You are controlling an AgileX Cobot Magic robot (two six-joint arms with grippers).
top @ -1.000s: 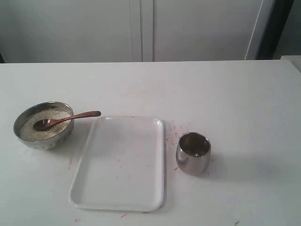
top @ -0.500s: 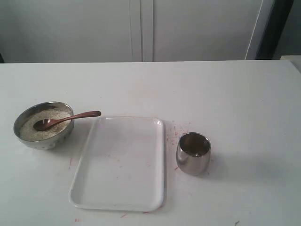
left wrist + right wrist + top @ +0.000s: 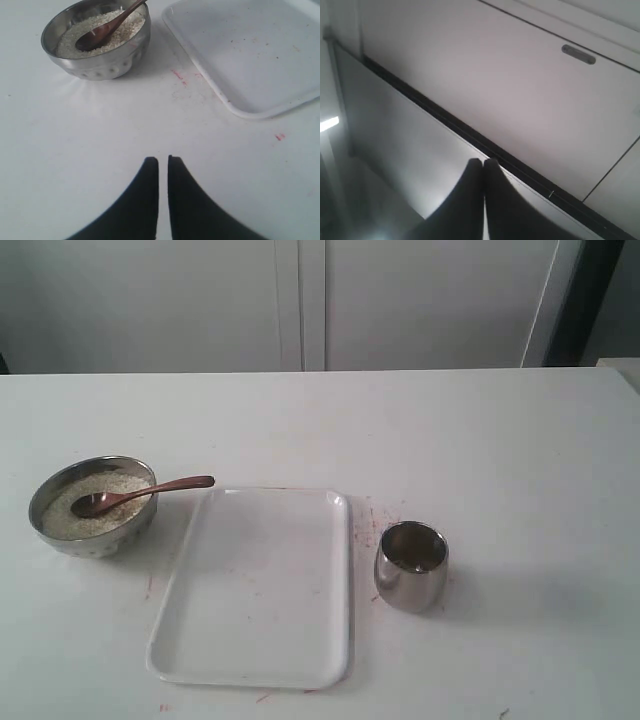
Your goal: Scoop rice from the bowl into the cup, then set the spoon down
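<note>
Desk [image 3: 500, 460]: white, flat, with faint red smudges around the tray; it carries every item below.

1. Bowl [image 3: 95, 540]: round steel, standing upright at the left of the desk in the exterior view, just beside the tray's far left corner.
2. Rice [image 3: 62, 523]: a pale granular mass filling the bowl nearly to the rim.
3. Spoon [image 3: 140, 492]: reddish-brown. We find its oval end lying on the rice and its handle resting over the bowl's rim, pointing toward the tray.
4. Tray [image 3: 250, 590]: white, shallow, rectangular with rounded corners. It lies between bowl and cup and holds nothing.
5. Cup [image 3: 411, 575]: small rounded steel tumbler, upright on the desk, just right of the tray and apart from it.
6. Left gripper [image 3: 163, 165]: we see its dark fingers almost pressed together, only a thin slit between them, pinching nothing. It hangs over bare desk, well apart from the bowl.
7. Right gripper [image 3: 483, 162]: fingers pressed together, empty, facing pale cabinet panels. It does not appear in the exterior view.
</note>
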